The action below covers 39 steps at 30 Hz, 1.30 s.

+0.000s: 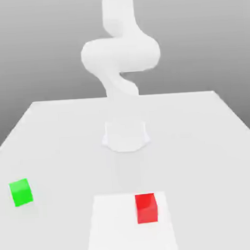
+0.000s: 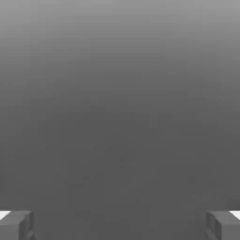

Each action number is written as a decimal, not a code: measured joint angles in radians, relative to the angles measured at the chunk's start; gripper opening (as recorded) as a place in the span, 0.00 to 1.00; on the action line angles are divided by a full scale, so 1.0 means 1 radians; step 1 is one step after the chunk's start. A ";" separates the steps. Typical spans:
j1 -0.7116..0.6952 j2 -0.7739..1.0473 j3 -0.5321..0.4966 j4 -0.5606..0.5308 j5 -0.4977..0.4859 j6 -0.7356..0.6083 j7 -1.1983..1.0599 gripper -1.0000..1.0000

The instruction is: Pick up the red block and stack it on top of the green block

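The red block (image 1: 146, 208) is a small matte cube resting on a lighter white square patch (image 1: 112, 227) near the table's front edge. The green block (image 1: 21, 192) stands on the table well toward the exterior view's left, apart from the red one. My gripper (image 2: 120, 226) is open, its two grey fingertips (image 2: 17, 225) standing wide apart at the corners of the hand view with nothing between them, over plain grey ground. The white arm (image 1: 120, 54) rises and curls above its base, far behind both blocks.
The arm's round base (image 1: 125, 135) sits at the middle of the white table (image 1: 201, 143). The table's side edges slant inward toward the back.
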 joint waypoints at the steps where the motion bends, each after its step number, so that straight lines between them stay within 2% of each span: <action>1: 0.006 0.041 -0.002 -0.023 0.006 0.024 -0.004 0.50; 12: 0.053 0.451 0.011 -0.256 0.043 0.265 -0.024 0.50; 19: 0.069 0.703 0.026 -0.399 -0.002 0.417 0.012 0.50; 25: 0.076 0.920 0.016 -0.391 -0.026 0.594 0.029 0.50; 26: 0.077 0.953 0.015 -0.386 -0.026 0.622 0.030 0.00; 33: 0.076 0.960 0.016 -0.385 -0.030 0.628 0.034 0.00; 39: 0.075 0.769 0.020 -0.413 -0.017 0.465 0.024 0.00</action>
